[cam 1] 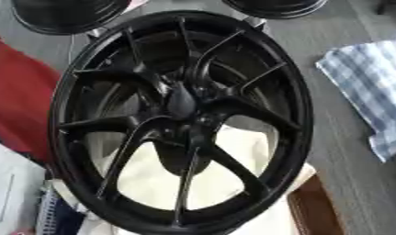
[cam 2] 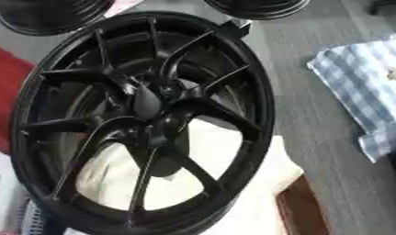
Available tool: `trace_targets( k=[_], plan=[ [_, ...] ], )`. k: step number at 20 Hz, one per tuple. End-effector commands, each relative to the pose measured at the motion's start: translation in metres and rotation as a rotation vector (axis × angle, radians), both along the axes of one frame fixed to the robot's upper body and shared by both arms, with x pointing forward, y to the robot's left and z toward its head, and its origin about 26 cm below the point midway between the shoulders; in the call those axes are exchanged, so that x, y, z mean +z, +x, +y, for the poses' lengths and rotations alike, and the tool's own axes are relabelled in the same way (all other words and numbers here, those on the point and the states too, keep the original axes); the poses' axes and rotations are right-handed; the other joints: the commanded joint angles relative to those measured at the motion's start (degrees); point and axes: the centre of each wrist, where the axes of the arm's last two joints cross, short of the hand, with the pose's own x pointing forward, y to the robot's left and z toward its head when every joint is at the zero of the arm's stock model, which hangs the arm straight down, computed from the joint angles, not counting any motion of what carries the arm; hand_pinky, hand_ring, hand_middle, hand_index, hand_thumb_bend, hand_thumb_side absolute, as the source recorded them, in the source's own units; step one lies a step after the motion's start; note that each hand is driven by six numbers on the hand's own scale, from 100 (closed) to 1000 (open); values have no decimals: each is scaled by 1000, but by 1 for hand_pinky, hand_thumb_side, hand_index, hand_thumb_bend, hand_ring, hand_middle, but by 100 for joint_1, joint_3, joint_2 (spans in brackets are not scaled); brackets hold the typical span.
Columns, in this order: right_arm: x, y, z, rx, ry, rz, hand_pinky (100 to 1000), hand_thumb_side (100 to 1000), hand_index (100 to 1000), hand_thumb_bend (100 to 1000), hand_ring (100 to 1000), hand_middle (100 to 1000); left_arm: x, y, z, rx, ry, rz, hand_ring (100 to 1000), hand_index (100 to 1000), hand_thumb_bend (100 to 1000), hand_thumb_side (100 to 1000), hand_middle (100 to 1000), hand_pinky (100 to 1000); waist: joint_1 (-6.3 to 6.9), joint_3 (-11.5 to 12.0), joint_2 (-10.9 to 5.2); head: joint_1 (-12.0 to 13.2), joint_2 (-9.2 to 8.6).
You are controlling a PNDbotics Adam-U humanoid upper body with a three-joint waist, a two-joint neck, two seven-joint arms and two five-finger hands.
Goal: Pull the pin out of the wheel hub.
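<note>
A large black multi-spoke wheel hub [cam 1: 88, 124] fills most of both views, lying tilted on a cream cloth [cam 1: 152, 176]. At the hub's centre, where the spokes meet, a dark rounded, tapering shape [cam 1: 181, 101] stands up. It is black against black, and I cannot tell whether it is the pin. Neither of my hands shows in either view.
Two more black wheels [cam 1: 68, 16] [cam 1: 277, 7] lie at the top edge. A red object [cam 1: 20, 105] lies to the left and a blue-and-white checked cloth [cam 2: 361, 87] on the grey floor to the right. A brown wooden edge [cam 1: 313, 209] is at the lower right.
</note>
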Motion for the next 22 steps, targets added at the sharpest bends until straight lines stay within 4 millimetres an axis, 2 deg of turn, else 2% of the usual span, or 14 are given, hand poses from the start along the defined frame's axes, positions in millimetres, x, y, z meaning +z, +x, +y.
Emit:
trace_targets(
  k=[1,5,10,11,12,13,21,22],
  plan=[
    [1,-13,-3,-40,-49,-17,1000,134,948,100,1000,914,9,-1,-1,-1,16,-31,570,694,100,622,563,692,-51,39,-150,-96,-52],
    [-16,-33,1,-84,-83,5,1000,139,952,100,1000,917,8,-1,-3,-19,11,-22,570,695,100,623,563,691,-72,115,-161,-192,-21],
    [-27,-55,7,-132,-103,23,1000,112,964,126,1000,924,8,0,-5,-34,12,-18,569,695,100,625,563,691,-84,177,-147,-290,-49],
    [-26,-56,8,-140,-103,18,1000,584,978,100,1000,928,8,0,-5,-35,13,-17,568,694,100,626,562,690,-87,175,-138,-297,-64],
    [-26,-57,8,-151,-98,7,1000,836,979,100,1000,926,8,0,-5,-35,14,-17,568,694,100,626,562,690,-88,170,-132,-301,-74],
    [-26,-58,8,-167,-85,-3,1000,878,977,100,1000,919,8,0,-5,-35,14,-16,568,694,100,626,562,690,-87,168,-126,-301,-84],
    [-27,-59,13,-223,42,-70,1000,903,986,100,1000,923,8,0,-5,-31,17,-14,567,694,100,626,561,689,-107,195,-90,-326,-126],
    [-27,-59,13,-235,47,-68,1000,699,987,100,1000,922,8,0,-5,-31,18,-14,567,694,100,626,561,689,-112,194,-89,-335,-126]
  ],
)
